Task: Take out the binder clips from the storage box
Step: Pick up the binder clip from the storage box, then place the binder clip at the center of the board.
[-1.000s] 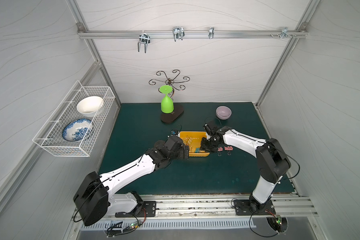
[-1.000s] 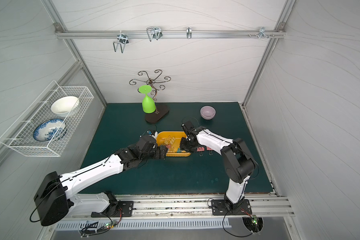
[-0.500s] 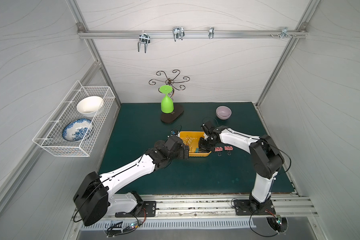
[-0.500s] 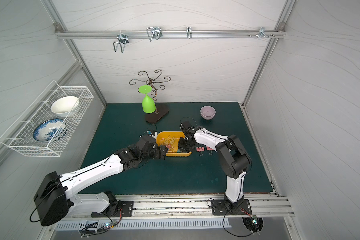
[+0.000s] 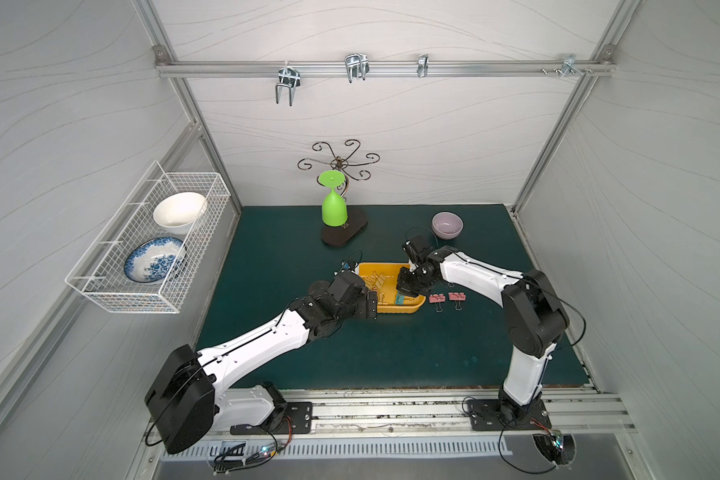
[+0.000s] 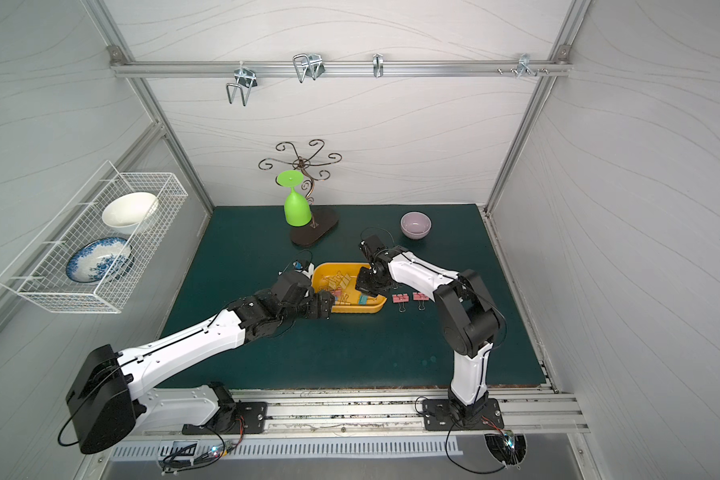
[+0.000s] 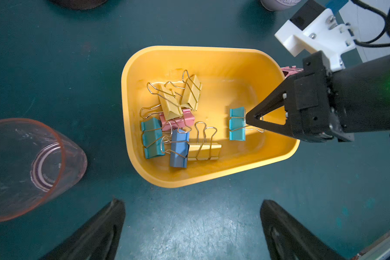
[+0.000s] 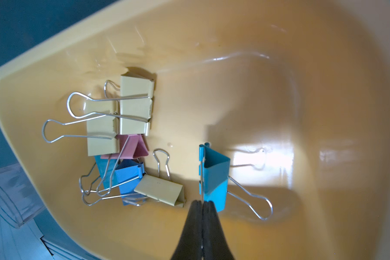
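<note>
Seven binder clips lie inside the storage box: 3 yellow, 2 teal, 1 pink, 1 blue. Six overlap in a heap at one end of the box. The 7th, a teal clip, sits apart from the heap, toward the opposite end.

Right gripper: reaches in over that end wall, w/ jaws pressed together, pinching a wire handle of the teal clip. In the right wrist view the wire runs straight between the fingertips. Whether the clip is clear of the box floor cannot be told.

Left gripper: jaws spread wide, nothing between them, over the mat just outside the box, at the corner facing the left arm's base.

Outside the box: at least 3 pink clips on the mat, 2 side by side and another partly hidden by the right arm, just beside the wall the right arm crosses. A clear cup stands near the heap end. A lilac bowl stands farther off, toward the back wall.
</note>
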### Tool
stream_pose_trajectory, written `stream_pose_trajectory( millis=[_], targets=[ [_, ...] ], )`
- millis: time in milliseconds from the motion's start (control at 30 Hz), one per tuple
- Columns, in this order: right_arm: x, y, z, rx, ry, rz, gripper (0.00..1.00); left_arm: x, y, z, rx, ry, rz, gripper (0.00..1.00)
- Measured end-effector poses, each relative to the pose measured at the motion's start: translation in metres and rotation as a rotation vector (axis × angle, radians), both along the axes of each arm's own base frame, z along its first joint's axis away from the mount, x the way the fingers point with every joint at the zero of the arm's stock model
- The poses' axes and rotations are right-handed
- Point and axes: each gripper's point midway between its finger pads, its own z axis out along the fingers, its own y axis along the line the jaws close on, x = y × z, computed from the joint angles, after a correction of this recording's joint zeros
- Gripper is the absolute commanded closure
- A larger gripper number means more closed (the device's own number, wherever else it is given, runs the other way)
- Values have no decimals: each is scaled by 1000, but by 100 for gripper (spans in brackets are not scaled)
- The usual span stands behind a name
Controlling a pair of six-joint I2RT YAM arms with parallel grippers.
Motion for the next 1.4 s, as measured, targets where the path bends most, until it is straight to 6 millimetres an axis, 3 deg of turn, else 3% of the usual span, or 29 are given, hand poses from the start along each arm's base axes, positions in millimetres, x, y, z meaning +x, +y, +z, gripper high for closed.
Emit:
stream_pose_trajectory(
  millis=[367, 633, 867, 1167, 1400],
  targets=[
    [1, 0, 12, 10, -30, 8, 100, 0, 2, 3, -4, -11, 5, 2],
    [4, 0, 52, 69, -114, -9, 100, -2, 6, 15, -29, -46, 13, 2],
    [2, -7, 82, 109, -184, -41, 100, -5, 8, 12, -43, -45, 17, 2],
    [-7, -50, 116, 103, -313, -150, 100, -5, 2, 13, -70, -41, 6, 2],
    [-12, -111, 130, 100, -408, -326, 100, -3, -16, 9, -105, -12, -38, 2]
  ],
)
